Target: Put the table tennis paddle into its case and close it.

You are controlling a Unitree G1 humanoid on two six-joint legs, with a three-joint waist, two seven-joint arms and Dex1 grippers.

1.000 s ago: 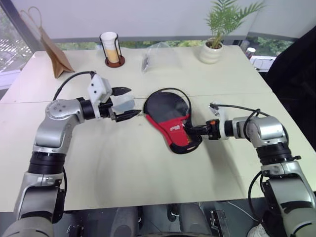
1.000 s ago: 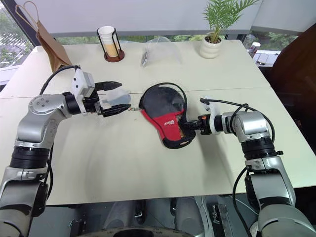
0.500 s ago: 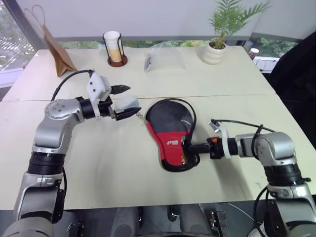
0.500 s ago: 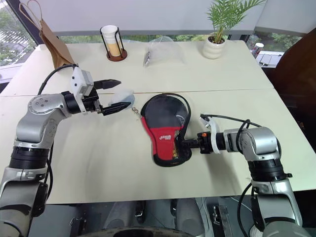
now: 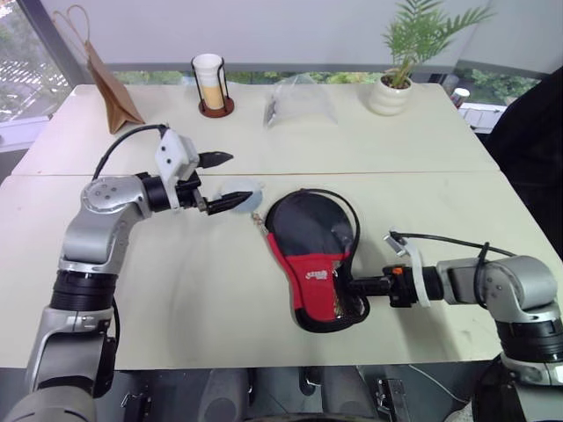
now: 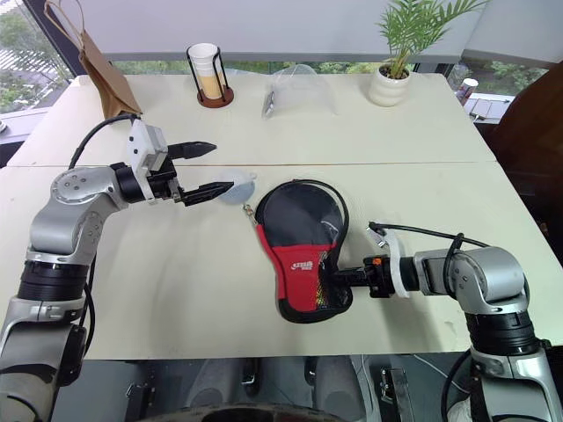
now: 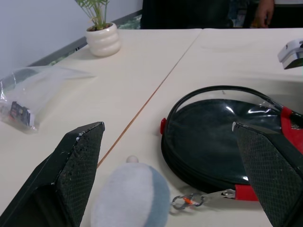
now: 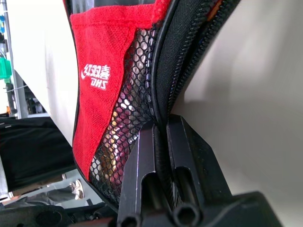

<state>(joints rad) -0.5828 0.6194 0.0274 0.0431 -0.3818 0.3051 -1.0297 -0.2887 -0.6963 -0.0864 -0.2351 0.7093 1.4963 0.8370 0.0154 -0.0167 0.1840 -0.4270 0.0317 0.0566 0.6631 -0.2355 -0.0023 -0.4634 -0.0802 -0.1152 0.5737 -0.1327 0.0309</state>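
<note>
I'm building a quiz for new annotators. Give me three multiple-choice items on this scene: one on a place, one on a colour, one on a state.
1. Where is the potted plant?
A. far right end of the table
B. beside the paper bag
C. on the case

2. What colour is the case's logo panel?
A. blue
B. red
C. yellow

3. How do the left gripper's jaws stand?
A. shut on the case
B. shut on nothing
C. open, holding nothing

Key: 1 A, the pot stands at the far right end, opposite the paper bag. 2 B, the panel with the white logo is red. 3 C, the jaws are spread beside the grey ball, while the right gripper is shut on the case's edge.
</note>
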